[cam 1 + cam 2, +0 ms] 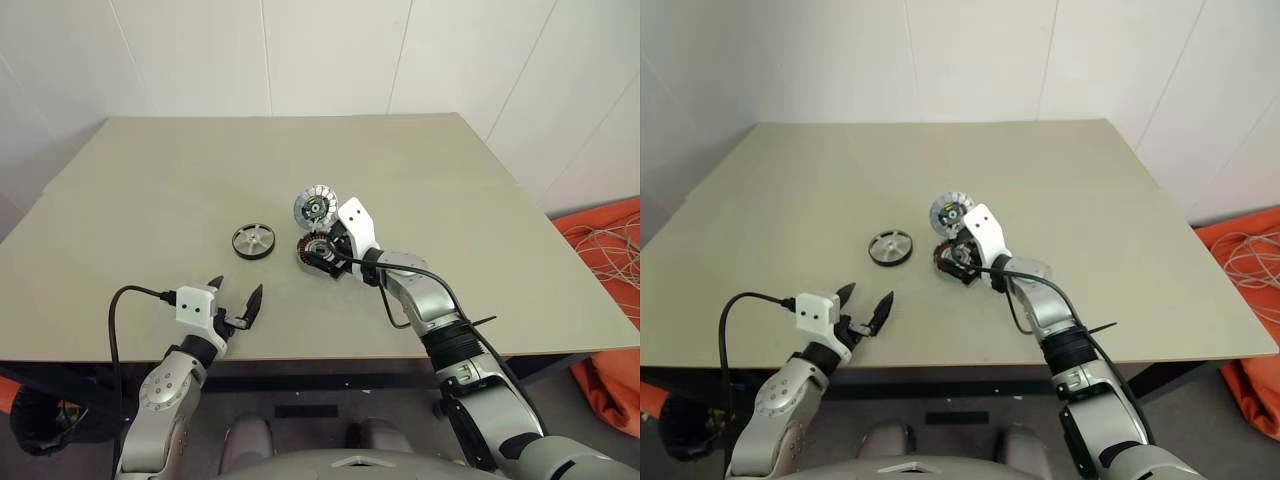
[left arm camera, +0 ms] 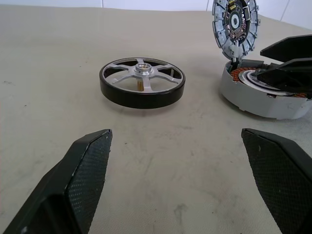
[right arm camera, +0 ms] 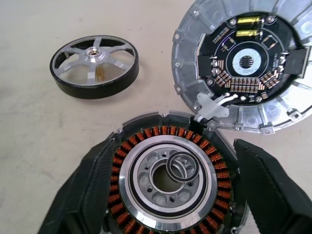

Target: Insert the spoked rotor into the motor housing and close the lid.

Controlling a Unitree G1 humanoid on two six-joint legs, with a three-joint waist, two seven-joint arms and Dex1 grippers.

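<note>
Right gripper [image 3: 168, 195] jaws spread, straddling motor housing [image 3: 168, 180] — lid [image 3: 243, 66] up, spoked rotor [image 3: 95, 66] beside housing; left gripper [image 1: 232, 303] open, idle.

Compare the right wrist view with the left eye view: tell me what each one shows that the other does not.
Right wrist view alone: the silver bearing inside the motor housing, a loose dark ring lying on that bearing, and the circuit parts on the lid's inner face.

Left eye view alone: the whole table, the left gripper open near its front edge, and orange fabric with cables on the floor.

Both: the spoked rotor lying apart, the lid standing open, the right gripper around the housing.
</note>
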